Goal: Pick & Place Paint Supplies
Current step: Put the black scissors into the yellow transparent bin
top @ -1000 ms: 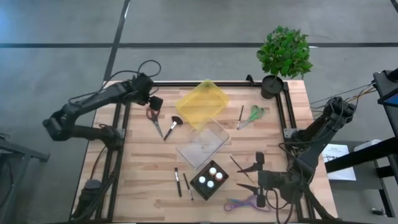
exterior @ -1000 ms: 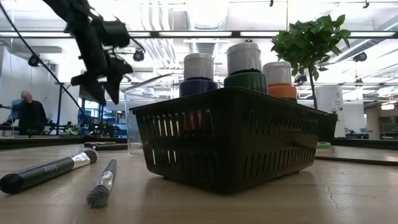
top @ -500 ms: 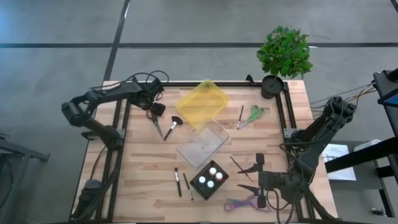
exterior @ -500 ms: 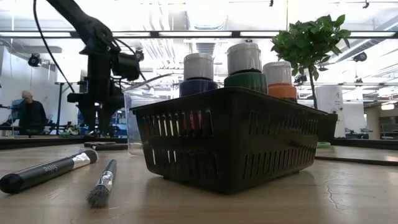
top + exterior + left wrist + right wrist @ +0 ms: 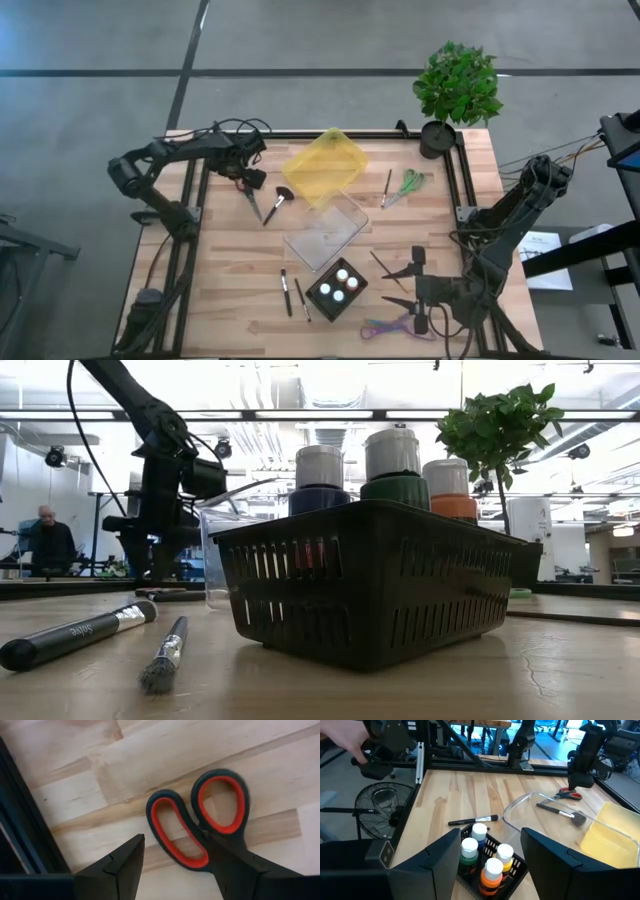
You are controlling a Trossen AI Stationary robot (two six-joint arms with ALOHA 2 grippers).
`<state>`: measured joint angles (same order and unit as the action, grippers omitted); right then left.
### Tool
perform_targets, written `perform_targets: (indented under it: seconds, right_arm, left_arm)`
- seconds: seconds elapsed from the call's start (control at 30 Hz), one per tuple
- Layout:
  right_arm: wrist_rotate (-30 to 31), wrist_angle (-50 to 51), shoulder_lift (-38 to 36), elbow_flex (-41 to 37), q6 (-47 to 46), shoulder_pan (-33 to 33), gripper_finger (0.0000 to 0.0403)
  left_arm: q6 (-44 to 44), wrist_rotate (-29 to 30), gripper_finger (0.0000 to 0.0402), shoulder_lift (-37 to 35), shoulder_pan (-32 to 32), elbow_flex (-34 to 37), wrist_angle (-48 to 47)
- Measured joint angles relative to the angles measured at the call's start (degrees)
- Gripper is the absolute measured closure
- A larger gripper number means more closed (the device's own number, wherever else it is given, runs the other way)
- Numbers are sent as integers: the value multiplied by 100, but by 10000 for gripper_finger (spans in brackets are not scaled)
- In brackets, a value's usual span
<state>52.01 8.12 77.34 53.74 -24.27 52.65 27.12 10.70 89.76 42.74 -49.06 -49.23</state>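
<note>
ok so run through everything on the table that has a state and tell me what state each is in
Left gripper: open, fingers straddling the red-handled scissors' handles.
Red-handled scissors: flat on the wood.
Right gripper: open, empty, waiting to the right of the basket.
Black basket: upright, holding paint bottles.
Paint bottles: upright, capped.
Clear container: open, nothing in it.
Yellow container: open, empty, beside the clear container.

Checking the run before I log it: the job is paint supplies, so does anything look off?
Yes. The left claw is down over the red-handled scissors at the table's far left, jaws open astride the handles: not a paint supply. The paint bottles sit upright in the black basket; nothing is spilled.
</note>
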Motion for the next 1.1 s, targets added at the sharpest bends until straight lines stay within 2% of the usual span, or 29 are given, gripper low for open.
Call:
perform_targets:
  seconds: [0.37,0.6,0.7,1.1]
  right_arm:
    - [-3,7,2,-62,-127,-1,195]
    - [-66,6,2,-62,-127,-1,195]
    - [-78,4,2,-62,-127,-1,195]
    - [-89,-10,2,-62,-127,-1,195]
  left_arm:
    - [177,189,189,0,11,1,-304]
    - [469,433,261,0,50,269,-124]
    - [482,450,279,-4,72,421,172]
    - [477,303,283,-76,85,469,422]
